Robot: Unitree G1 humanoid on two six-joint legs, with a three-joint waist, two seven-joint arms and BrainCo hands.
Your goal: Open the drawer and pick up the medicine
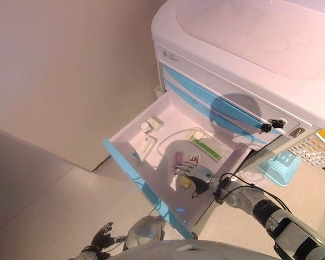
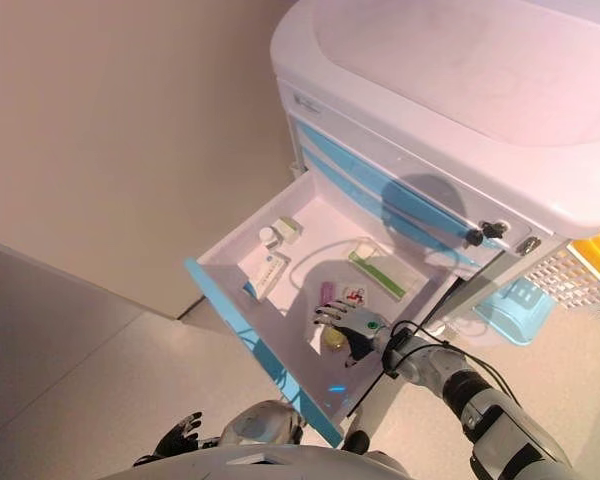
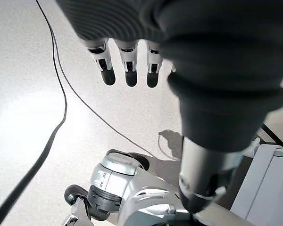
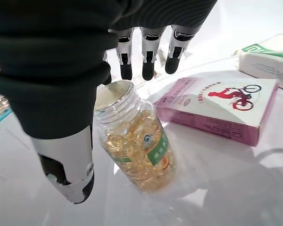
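Note:
The cart's lowest drawer [image 1: 131,169], white with a blue front, stands pulled open. In its front right part a clear bottle of yellow capsules [image 4: 134,146] stands upright, also seen in the left eye view [image 1: 184,183]. My right hand [image 1: 199,176] is in the drawer just over the bottle, open, with its fingers [image 4: 148,52] straight past the bottle's cap and its thumb [image 4: 68,160] beside the bottle. A pink and white medicine box [image 4: 217,106] lies next to the bottle. My left hand [image 1: 101,238] hangs low by the floor, open and empty.
A green and white box [image 1: 206,146] lies behind the pink one. Small boxes and a little white bottle [image 1: 149,126] are in the drawer's left part. The white cart [image 1: 249,49] has shut blue drawers above. A blue basket [image 1: 279,167] and a white wire basket [image 1: 317,149] hang at its right side.

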